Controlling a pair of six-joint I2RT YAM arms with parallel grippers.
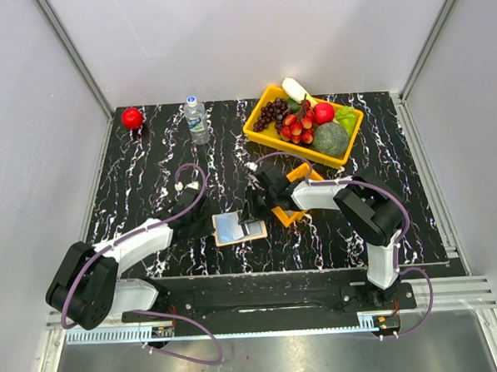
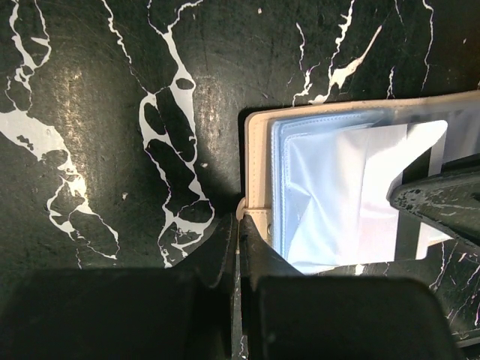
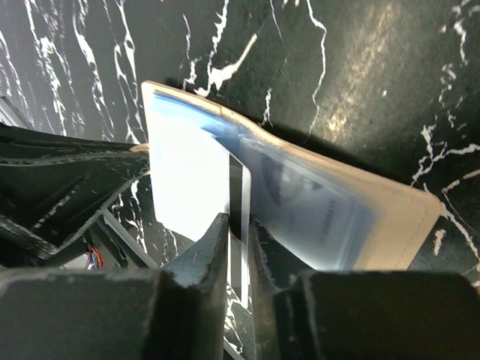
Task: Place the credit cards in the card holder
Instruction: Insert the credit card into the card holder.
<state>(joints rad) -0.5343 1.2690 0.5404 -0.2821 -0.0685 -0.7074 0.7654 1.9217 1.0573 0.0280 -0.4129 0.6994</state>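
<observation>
Near the front of the black table [image 1: 148, 183], between the two arms, lies the tan wallet [image 1: 234, 229]. It is open and flat, with its clear bluish pockets facing up. On its left side the left gripper [image 2: 238, 229] is closed tight, and its tips touch the wallet's tan edge. From the right, the right gripper [image 3: 238, 219] has a thin card [image 3: 235, 187] standing on edge between its two fingers. The far end of the card meets a wallet pocket. I cannot tell if the fingers squeeze the card or only sit beside it. Just behind the right gripper is a small orange tray [image 1: 301, 174]. At the back stand a yellow basket [image 1: 288, 149] of fruit, a water bottle [image 1: 197, 119] and a round red thing [image 1: 131, 118].
</observation>
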